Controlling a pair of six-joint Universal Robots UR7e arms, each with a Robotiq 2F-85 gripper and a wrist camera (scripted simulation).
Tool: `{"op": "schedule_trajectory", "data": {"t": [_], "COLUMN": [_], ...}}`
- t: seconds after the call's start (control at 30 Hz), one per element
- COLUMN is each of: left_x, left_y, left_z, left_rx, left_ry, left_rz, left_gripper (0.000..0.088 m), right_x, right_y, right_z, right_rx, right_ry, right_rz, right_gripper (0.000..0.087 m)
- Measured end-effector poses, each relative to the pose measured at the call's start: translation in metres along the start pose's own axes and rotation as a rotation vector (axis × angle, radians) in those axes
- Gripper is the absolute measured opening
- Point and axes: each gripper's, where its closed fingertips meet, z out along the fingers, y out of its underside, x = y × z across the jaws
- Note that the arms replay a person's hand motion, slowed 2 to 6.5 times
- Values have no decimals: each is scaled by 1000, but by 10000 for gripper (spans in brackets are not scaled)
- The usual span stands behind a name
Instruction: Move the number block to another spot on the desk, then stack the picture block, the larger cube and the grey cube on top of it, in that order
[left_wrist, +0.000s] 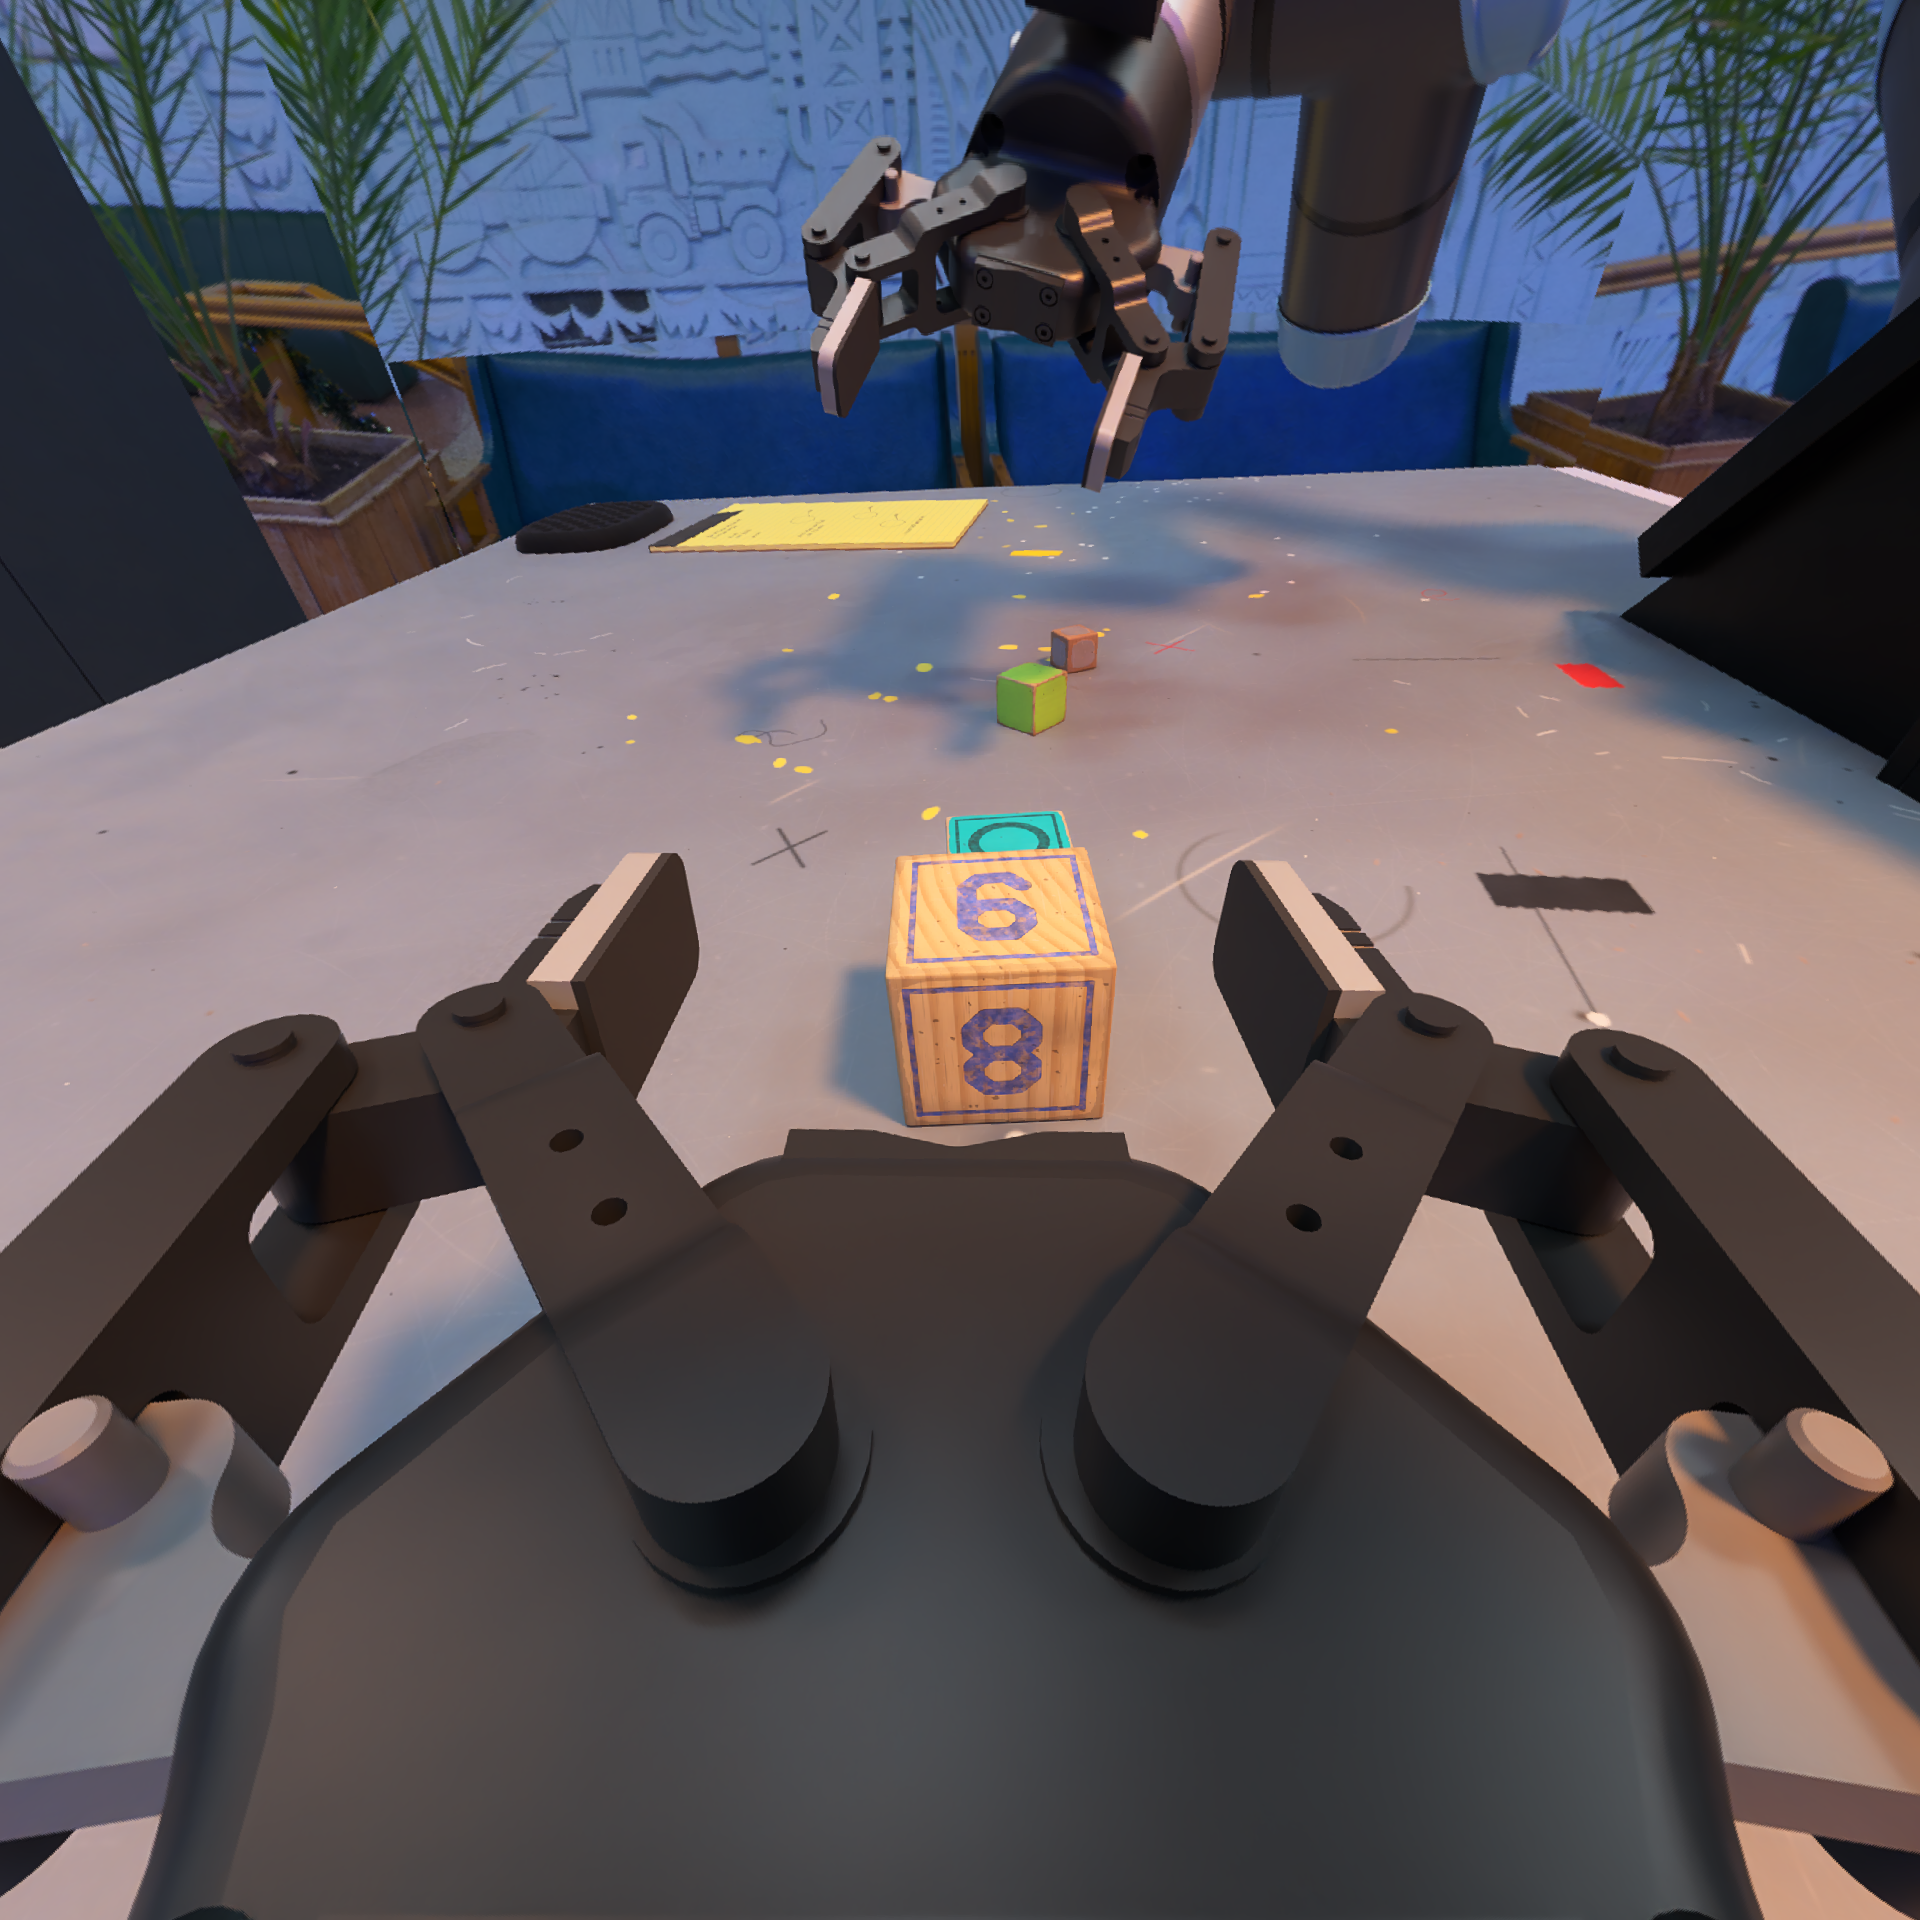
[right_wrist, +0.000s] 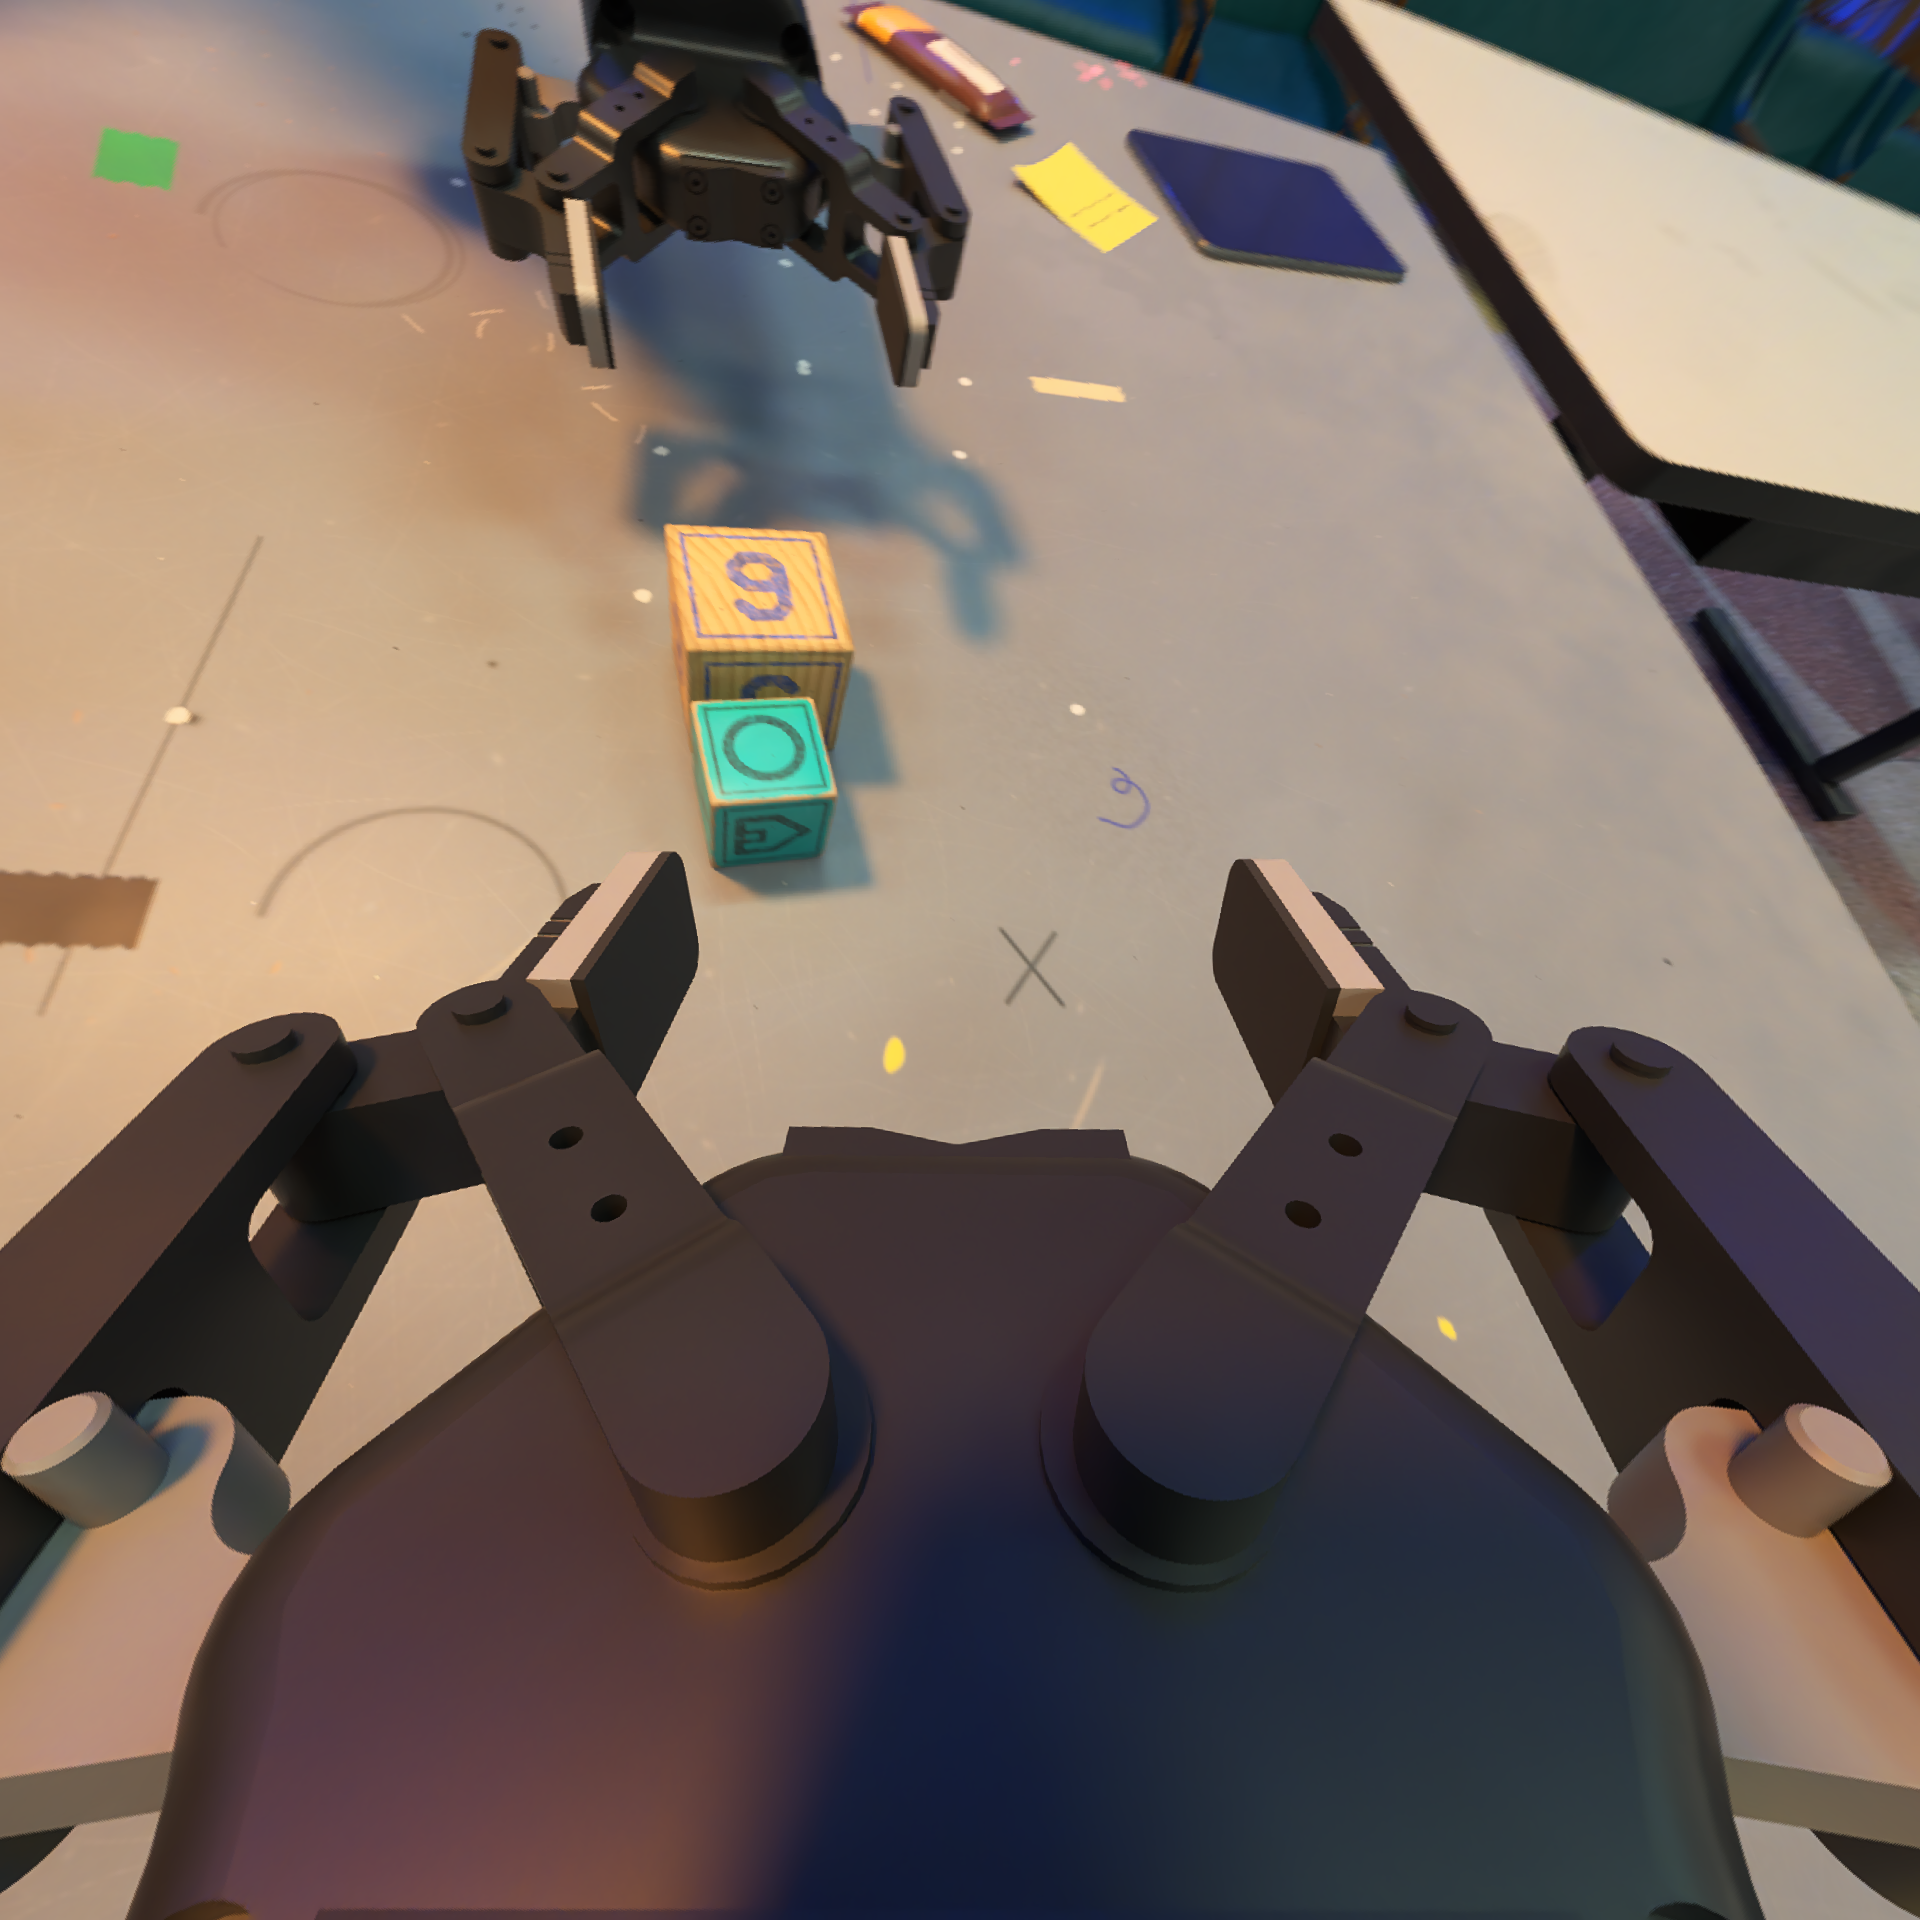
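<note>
Number block (left_wrist: 1000, 982) untouched near the middle of the surface (left_wrist: 416, 831), both tools empty.

It sat upright with the teal picture block (right_wrist: 764, 779) just beside its far face, perhaps touching; the green larger cube (left_wrist: 1031, 698) and the grey cube (left_wrist: 1073, 648) stood well apart, toward the far edge. The left tool (left_wrist: 956, 925) hovered with its jaws wide apart and nothing between them, the block ahead of the gap; the right tool (right_wrist: 956, 925) was likewise spread and empty. To lift cleanly, the left tool should probably descend squarely and close on the two free side faces (not the face next to the picture block), so the neighbour is not dragged along.
</note>
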Motion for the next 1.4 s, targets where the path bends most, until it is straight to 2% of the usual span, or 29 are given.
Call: {"op": "schedule_trajectory", "data": {"t": [0.27,0.57,0.87,1.17,1.3,1.4], "left_x": [-1,-1,-1,-1,-1,-1], "left_y": [-1,-2,-2,-1,-1,-1], "left_z": [-1,-1,-1,-1,-1,-1], "left_rx": [13,15,15,11,12,11], "left_ry": [-4,-3,-3,0,2,2], "left_rz": [-5,-7,-11,-10,-12,-12], "left_gripper": [854,854,854,854,854,854], "right_x": [-27,-49,-58,-67,-71,-71], "right_y": [-23,-28,-23,-10,-2,1], "right_z": [45,93,128,151,157,160], "right_rx": [-150,-330,-469,-591,-639,-655], "right_ry": [-169,-296,-346,-388,-395,-392], "right_rz": [-2,7,-15,-27,-37,-46], "right_gripper": [854,854,854,827,767,608]}}
